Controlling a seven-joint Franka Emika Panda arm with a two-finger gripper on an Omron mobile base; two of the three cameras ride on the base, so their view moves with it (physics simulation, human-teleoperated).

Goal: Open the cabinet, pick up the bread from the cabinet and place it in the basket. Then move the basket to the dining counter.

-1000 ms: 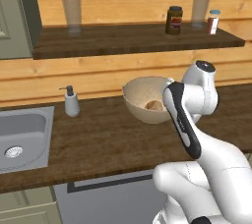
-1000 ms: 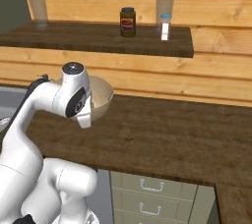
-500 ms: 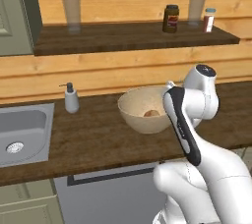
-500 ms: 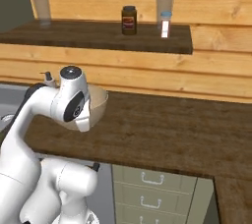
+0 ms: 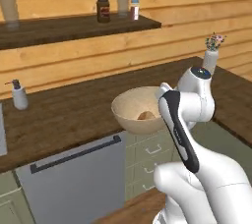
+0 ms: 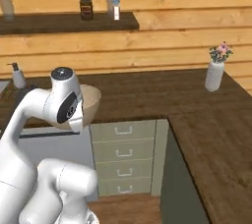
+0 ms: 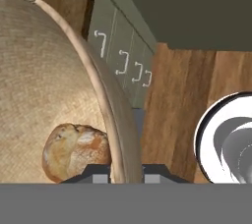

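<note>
The beige basket [image 5: 129,110] hangs in the air in front of the worktop's edge, above the drawers. My gripper [image 7: 125,173] is shut on its rim [image 7: 105,99], one finger inside the wall and one outside. The bread [image 7: 75,151], a golden-brown roll, lies at the bottom of the basket and shows through the open top in the left base view [image 5: 145,115]. My white arm covers the near side of the basket [image 6: 91,103] in the right base view. The dining counter [image 6: 216,139], dark wood planks over a plain grey-green front, runs along the right.
A white vase with flowers [image 6: 215,73] stands at the corner of the worktop. A soap dispenser [image 5: 19,98] is at the left. The wall shelf [image 5: 74,24] carries a dark jar, a glass and a shaker. A dishwasher [image 5: 74,179] and drawers [image 6: 125,154] sit below.
The whole picture has shifted, so the base has moved; the vase and the right-hand counter have come into view. The basket has left the worktop and now hangs past its front edge.
</note>
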